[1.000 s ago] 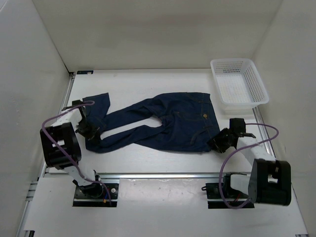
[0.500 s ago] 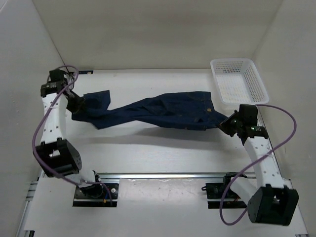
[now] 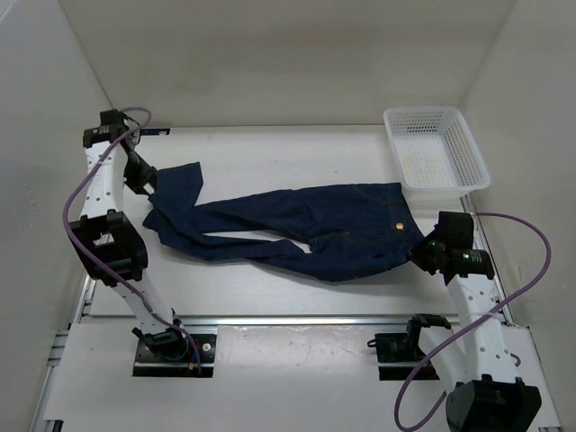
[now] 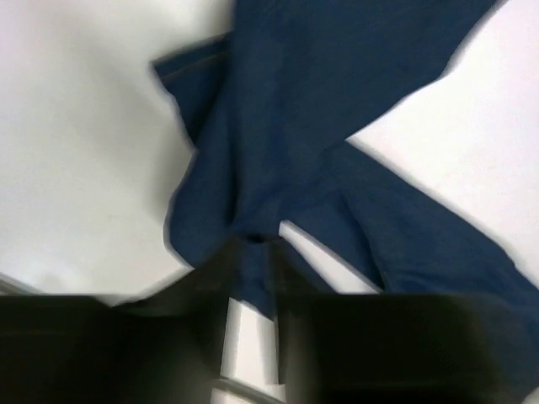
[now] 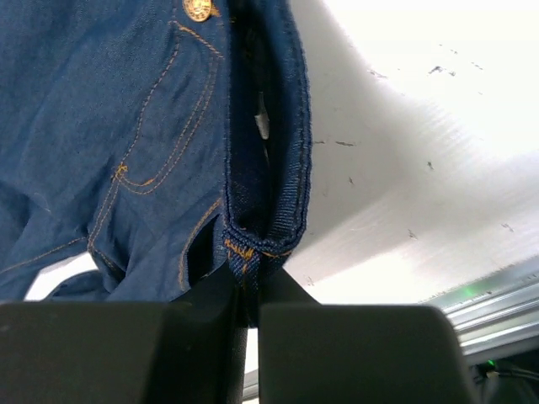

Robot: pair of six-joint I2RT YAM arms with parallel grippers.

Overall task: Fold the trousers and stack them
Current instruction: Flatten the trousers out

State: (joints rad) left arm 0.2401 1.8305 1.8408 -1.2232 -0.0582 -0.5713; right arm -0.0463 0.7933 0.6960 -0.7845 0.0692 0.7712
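I see the dark navy trousers [image 3: 306, 229] sprawled mid-table, long axis left-right, waistband pinched tight in my right gripper [image 3: 421, 254], leg hems at my left gripper [image 3: 141, 179], whose grip I can't make out through the blur.

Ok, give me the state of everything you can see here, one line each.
trousers, unfolded, stretched across the table, waist on the right, leg ends on the left
basket, upright and empty, at the far right corner
left tool, at the leg ends, fabric between its jaws, grip unclear
right tool, shut on the waistband
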